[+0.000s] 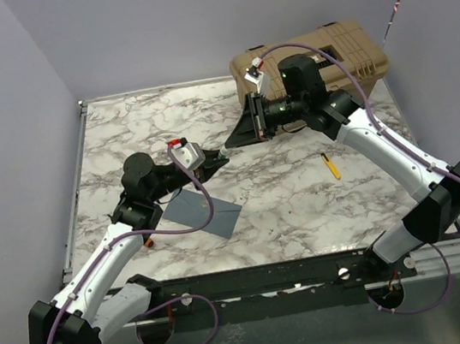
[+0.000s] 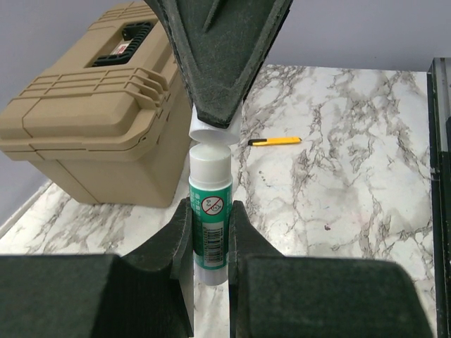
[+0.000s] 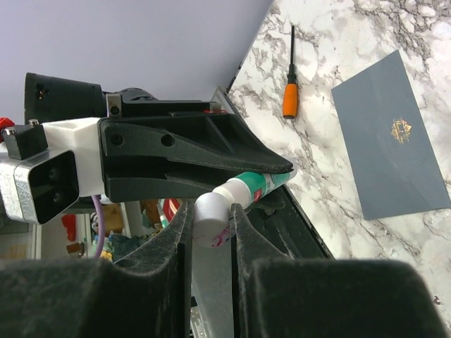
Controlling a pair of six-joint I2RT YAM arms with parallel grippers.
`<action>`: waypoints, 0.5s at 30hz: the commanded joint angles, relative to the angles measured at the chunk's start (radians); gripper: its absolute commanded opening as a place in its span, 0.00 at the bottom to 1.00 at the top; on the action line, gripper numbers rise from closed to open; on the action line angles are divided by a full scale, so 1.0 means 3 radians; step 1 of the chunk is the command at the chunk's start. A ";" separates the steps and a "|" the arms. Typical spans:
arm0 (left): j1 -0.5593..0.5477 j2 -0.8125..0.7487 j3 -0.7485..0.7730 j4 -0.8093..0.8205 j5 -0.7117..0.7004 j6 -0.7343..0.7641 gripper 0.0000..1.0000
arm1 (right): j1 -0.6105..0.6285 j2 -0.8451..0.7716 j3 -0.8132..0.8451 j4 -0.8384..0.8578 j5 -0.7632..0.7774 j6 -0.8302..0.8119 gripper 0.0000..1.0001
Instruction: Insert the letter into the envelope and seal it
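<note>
Arms meet tip to tip mid-air. Left gripper (image 2: 210, 225) clamped on glue stick (image 2: 210, 184), right gripper (image 3: 211, 227) clamped on cap (image 3: 210, 220). Envelope (image 3: 391, 141) flat below jaws, gold mark up.

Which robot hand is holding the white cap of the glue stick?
The right gripper pinches the white cap between its fingers. The left gripper grips the green-labelled glue stick by its body instead.

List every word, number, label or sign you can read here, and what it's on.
No readable words anywhere.
On the glue stick: crossed-out circle sign and a barcode; its fine print is too small.
On the tan case: small lid label, blurred.
On the envelope: gold emblem, no legible letters.
</note>
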 commanded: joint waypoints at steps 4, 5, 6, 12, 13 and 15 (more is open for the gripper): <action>-0.0003 -0.0017 0.0092 -0.0088 0.0096 0.0088 0.00 | 0.0054 0.0073 0.0085 -0.0122 0.0054 -0.0047 0.00; -0.0002 -0.0020 0.0089 -0.0097 0.0088 0.0095 0.00 | 0.0057 0.0085 0.0106 -0.0146 0.0068 -0.0056 0.00; -0.0003 -0.0025 0.0086 -0.0110 0.0074 0.0102 0.00 | 0.0059 0.0088 0.0125 -0.0167 0.0080 -0.0070 0.00; -0.0003 -0.0062 0.0067 -0.0242 -0.0065 0.0268 0.00 | 0.0060 -0.0004 0.0145 -0.0061 0.0117 -0.0001 0.00; -0.0004 -0.0068 0.0061 -0.0272 -0.0083 0.0293 0.00 | 0.0060 -0.0019 0.0150 -0.0061 0.0135 0.0009 0.00; -0.0004 -0.0081 0.0056 -0.0305 -0.0100 0.0320 0.00 | 0.0060 -0.0041 0.0151 -0.0070 0.0155 0.0022 0.00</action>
